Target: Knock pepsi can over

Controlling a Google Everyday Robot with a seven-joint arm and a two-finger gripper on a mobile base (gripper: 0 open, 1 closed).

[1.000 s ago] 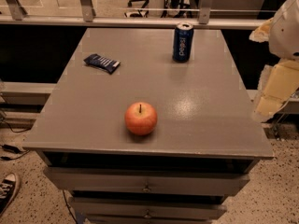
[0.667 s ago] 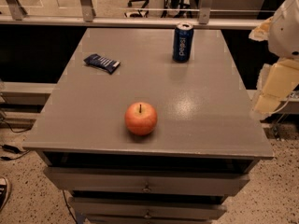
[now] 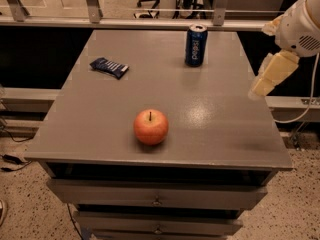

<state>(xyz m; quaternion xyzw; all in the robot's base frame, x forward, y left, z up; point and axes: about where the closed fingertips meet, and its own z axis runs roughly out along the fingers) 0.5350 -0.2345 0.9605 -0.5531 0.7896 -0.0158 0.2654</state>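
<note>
Camera view: pepsi can (image 3: 196, 45) stands apart from gripper (image 3: 262, 85).

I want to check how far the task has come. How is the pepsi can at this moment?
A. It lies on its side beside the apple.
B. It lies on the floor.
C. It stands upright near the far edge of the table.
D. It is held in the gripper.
C: the pepsi can stands upright, silver top up, near the far edge of the table, while the gripper hangs apart from it, beyond the table's right edge.
</note>
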